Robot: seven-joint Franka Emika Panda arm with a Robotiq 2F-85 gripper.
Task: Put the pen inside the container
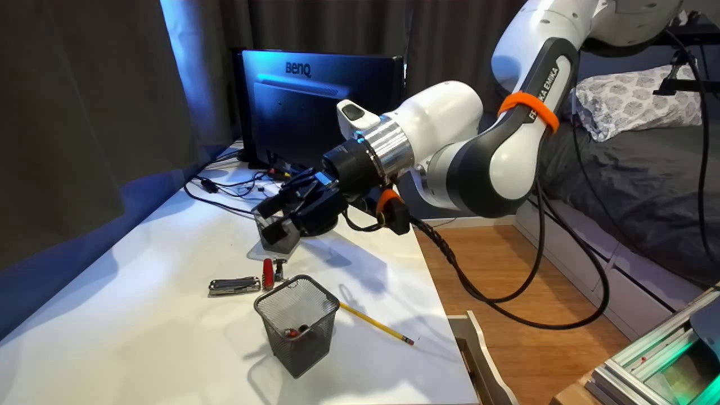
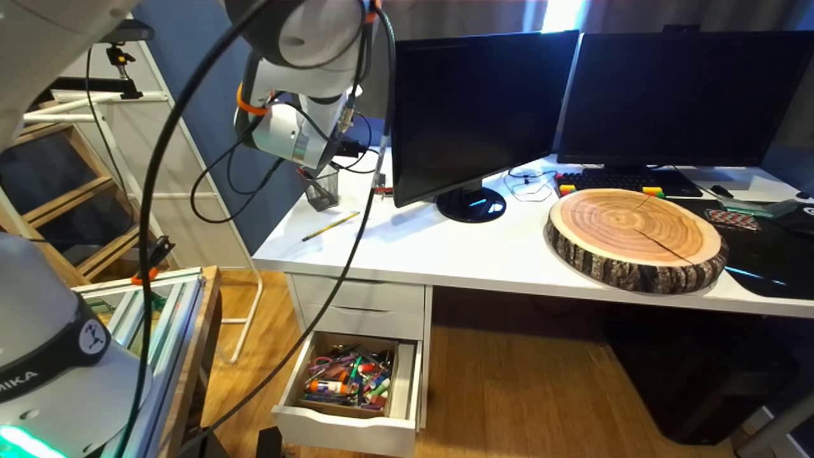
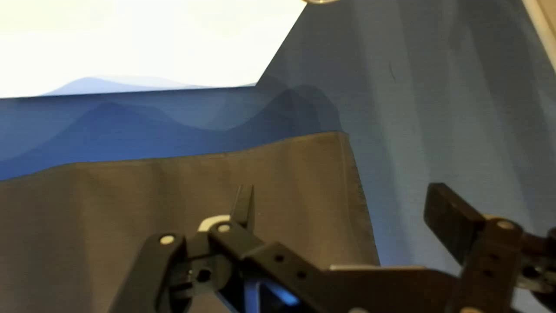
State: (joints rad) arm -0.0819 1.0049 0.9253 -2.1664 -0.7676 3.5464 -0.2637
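Observation:
The container, a black wire-mesh cup (image 1: 301,346), stands upright on the white desk. It shows in both exterior views, also here (image 2: 322,189). Small dark and red items show low inside it through the mesh. I cannot tell whether one of them is the slim black pen; there are other pens in the open drawer. My gripper (image 1: 273,220) is raised above the desk, behind and above the cup in that exterior view, apart from it. In the wrist view the gripper (image 3: 341,191) is open with nothing between its fingers.
A yellow pencil (image 1: 377,323) lies beside the cup. A red pocket knife (image 1: 268,274), a small tool (image 1: 279,269) and a multitool (image 1: 234,286) lie behind it. A grey see-through holder (image 1: 281,244) stands past the gripper. A monitor (image 1: 332,90) and curtain (image 1: 73,140) stand close.

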